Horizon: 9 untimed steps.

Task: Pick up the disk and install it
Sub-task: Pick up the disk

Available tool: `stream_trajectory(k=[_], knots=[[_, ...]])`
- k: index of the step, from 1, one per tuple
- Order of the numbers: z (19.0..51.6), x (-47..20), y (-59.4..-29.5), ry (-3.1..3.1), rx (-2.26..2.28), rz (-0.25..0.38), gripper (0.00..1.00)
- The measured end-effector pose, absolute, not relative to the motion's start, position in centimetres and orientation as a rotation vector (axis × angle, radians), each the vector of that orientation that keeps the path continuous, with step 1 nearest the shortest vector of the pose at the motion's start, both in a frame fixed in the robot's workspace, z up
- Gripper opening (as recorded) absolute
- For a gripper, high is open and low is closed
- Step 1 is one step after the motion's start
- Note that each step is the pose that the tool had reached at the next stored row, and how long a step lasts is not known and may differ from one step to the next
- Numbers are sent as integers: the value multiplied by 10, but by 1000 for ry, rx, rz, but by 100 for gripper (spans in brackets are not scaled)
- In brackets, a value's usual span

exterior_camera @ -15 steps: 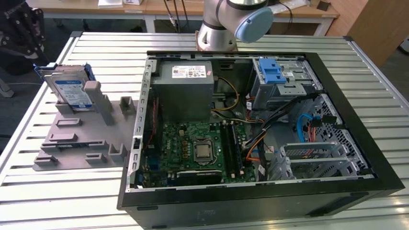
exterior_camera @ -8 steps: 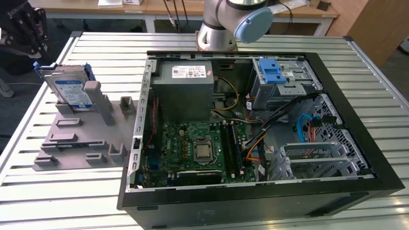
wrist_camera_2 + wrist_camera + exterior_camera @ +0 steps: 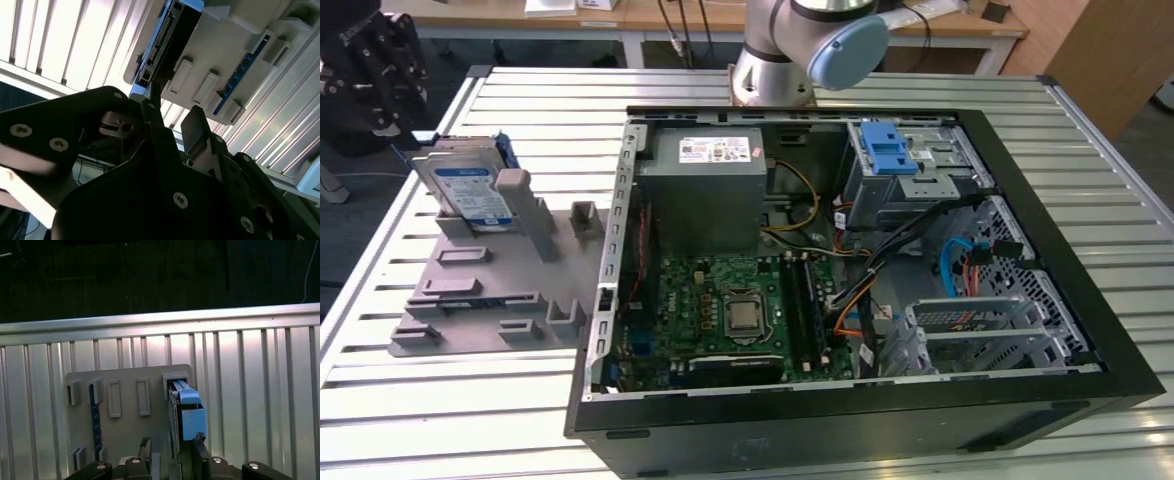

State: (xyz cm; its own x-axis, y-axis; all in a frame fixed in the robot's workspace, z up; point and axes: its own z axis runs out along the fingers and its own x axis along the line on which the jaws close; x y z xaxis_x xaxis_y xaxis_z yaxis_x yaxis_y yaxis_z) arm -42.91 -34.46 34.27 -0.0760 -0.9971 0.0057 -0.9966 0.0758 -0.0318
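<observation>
A slatted metal table (image 3: 440, 420) carries an open computer case (image 3: 854, 420), which lies on its side and reaches almost to the near edge, where the frame cuts it off. Inside it are a green motherboard (image 3: 734, 320), a grey box (image 3: 707, 190) with a white sticker and a blue-tabbed bay (image 3: 887, 155), with tangled cables between them.

Beside the case, toward the table edge on the exterior view's left, lies a grey holder (image 3: 480, 300) with upright posts. The disk (image 3: 467, 190) stands on edge at the holder's far end, propped against a post with its label showing.

Past it, over the table's far corner, hangs the black gripper (image 3: 384, 105), partly cut off by the frame. In the second wrist view its fingers (image 3: 195, 127) are spread, and the disk's connector end is just beyond the tips. Whether they touch it cannot be told. The arm's base (image 3: 771, 75) stands at the far edge, with its upper part out of frame.
</observation>
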Motion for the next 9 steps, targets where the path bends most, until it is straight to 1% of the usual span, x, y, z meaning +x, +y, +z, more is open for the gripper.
stream_trajectory(k=[1,2,3,4,6,9], knots=[[343,-430,-344,2291,-2123,-42,47],[343,-430,-343,2292,-2124,-42,47],[342,-430,-343,2289,-2126,-42,53],[342,-430,-343,2282,-2134,-42,53],[340,-430,-342,2251,-2166,-41,65],[338,-430,-342,2213,-2204,-40,65]])
